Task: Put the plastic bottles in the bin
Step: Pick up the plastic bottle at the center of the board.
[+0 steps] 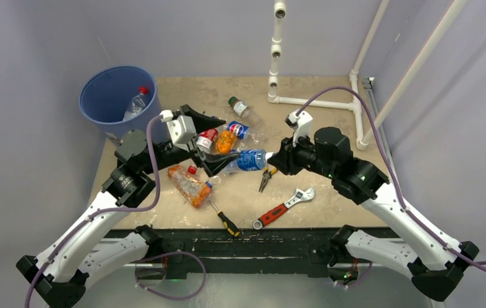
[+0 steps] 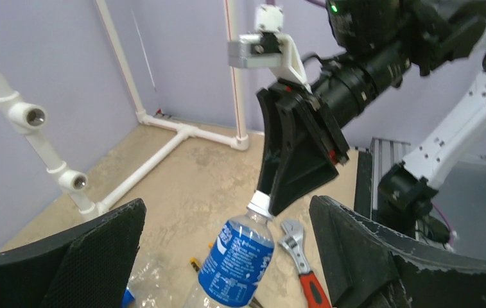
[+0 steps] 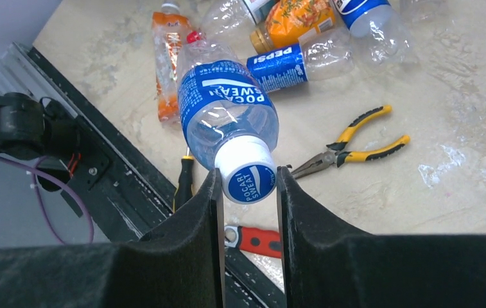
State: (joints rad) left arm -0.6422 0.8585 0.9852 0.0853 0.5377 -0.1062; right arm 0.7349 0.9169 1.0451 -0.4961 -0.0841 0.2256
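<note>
1. The right hand [image 3: 246, 183] is nearly closed. Its two black fingers pinch the white cap [image 3: 248, 174] of a clear blue-labelled bottle [image 3: 226, 102].
2. The bottle's body points away from that hand, towards the left arm.
3. The left hand [image 2: 227, 212] is spread wide and grips nothing. The bottle's body sits between its fingers with a gap on each side (seen from the left wrist).
4. The blue bin [image 1: 105, 93] stands at the far left corner of the worktop [image 1: 195, 93], well apart from the held bottle. One red-capped bottle [image 1: 136, 102] lies inside it.
5. More loose bottles [image 1: 225, 141] lie clustered beside the left hand.
6. Yellow-handled pliers [image 1: 267, 178] lie near the right hand.
</note>
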